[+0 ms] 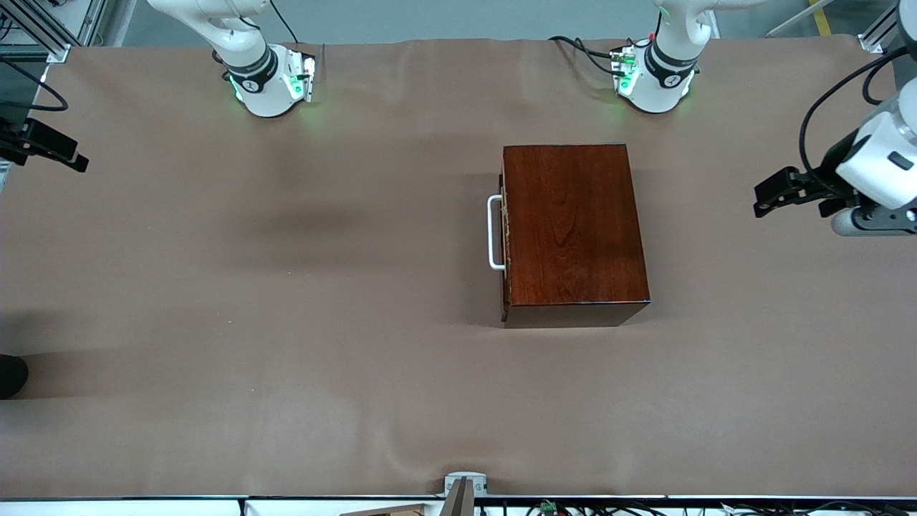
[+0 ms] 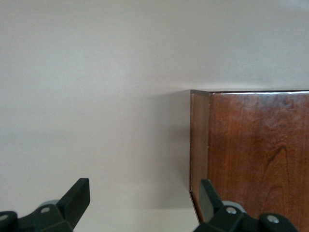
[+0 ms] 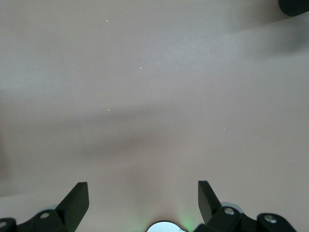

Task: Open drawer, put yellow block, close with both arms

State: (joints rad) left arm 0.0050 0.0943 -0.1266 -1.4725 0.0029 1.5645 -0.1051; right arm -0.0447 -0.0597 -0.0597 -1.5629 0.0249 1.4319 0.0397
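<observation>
Nearest the camera, the box (image 1: 573, 233) sits heavy and glossy mid-counter, its drawer shut, best pulled by the stiff handle (image 1: 494, 233); left gripper (image 2: 145, 203) and right gripper (image 3: 143, 203) both gape, no block visible.

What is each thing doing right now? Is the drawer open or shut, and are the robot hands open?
drawer: shut, pushed fully into the wooden box, white handle facing the right arm's end of the table.
left gripper: open, holding nothing, over the table at the left arm's end, moving.
right gripper: open, holding nothing, over bare table.
yellow block: not in view.
</observation>
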